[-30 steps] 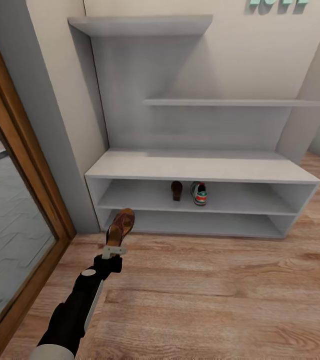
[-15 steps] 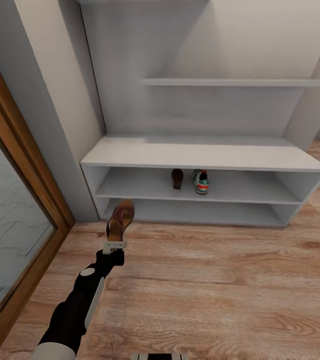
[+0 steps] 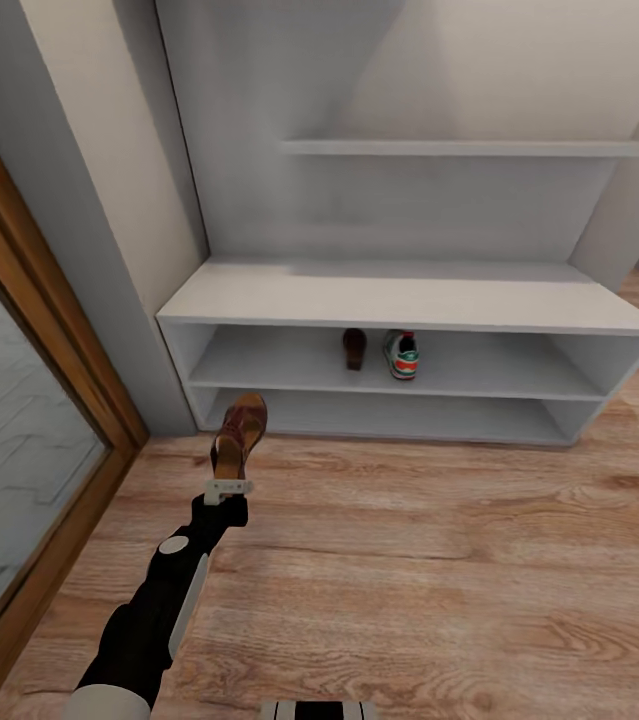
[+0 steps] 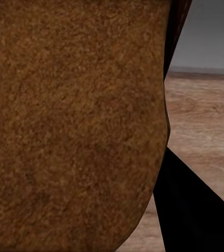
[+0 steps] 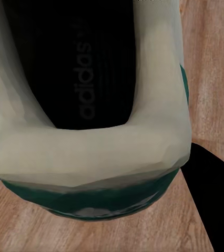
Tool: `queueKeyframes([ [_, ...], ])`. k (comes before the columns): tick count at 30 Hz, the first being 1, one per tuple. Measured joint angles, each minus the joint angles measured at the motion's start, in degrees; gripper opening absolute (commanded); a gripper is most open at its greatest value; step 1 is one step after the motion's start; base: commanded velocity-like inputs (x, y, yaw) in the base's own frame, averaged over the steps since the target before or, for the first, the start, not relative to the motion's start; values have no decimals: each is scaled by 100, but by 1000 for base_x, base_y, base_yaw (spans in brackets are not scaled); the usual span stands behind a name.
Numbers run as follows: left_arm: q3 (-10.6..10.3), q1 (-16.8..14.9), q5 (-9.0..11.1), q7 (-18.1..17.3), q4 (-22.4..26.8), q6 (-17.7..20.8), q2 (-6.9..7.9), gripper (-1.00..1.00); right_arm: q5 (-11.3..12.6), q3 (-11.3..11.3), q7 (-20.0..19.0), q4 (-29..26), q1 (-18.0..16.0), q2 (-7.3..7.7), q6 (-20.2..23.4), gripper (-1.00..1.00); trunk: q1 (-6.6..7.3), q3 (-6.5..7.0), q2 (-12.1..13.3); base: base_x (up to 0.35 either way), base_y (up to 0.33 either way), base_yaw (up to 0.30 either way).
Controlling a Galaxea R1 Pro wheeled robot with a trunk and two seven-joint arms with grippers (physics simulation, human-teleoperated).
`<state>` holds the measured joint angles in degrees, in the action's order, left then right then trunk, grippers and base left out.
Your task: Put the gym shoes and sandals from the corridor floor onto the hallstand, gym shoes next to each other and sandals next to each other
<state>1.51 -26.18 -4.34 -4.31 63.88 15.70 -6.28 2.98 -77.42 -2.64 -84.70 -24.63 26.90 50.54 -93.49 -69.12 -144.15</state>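
The robot's left arm (image 3: 154, 610) is a glossy black tube of rounded segments, with a pale grey panel along its side and a white round cap on the forearm (likely a joint cover). Its gripper (image 3: 228, 490) is a pale grey bracket.

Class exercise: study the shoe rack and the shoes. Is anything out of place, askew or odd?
Nothing is damaged or spilled. On the hallstand, a sandal and a gym shoe sit as a mismatched pair on the upper tier. The left gripper holds the second sandal above the floor.
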Motion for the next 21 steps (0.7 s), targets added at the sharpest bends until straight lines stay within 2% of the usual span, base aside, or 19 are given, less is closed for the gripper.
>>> queueKeyframes([
  [8, 1, 0, 0, 4, -1, -18, 0, -100, -6, 0, 0, 0, 1, -2, 1, -100, 1, -31, 0, 44, -28, -127],
  [16, 1, 0, -8, 2, -11, -12, 4, -100, -7, 0, 0, -2, -1, -1, 3, -100, 3, -35, 0, 231, -204, -9],
  [21, -1, 0, -14, 16, -15, 1, 7, -100, -6, 0, 0, -1, 0, -2, 0, -100, 0, -35, 0, 52, -45, 0],
])
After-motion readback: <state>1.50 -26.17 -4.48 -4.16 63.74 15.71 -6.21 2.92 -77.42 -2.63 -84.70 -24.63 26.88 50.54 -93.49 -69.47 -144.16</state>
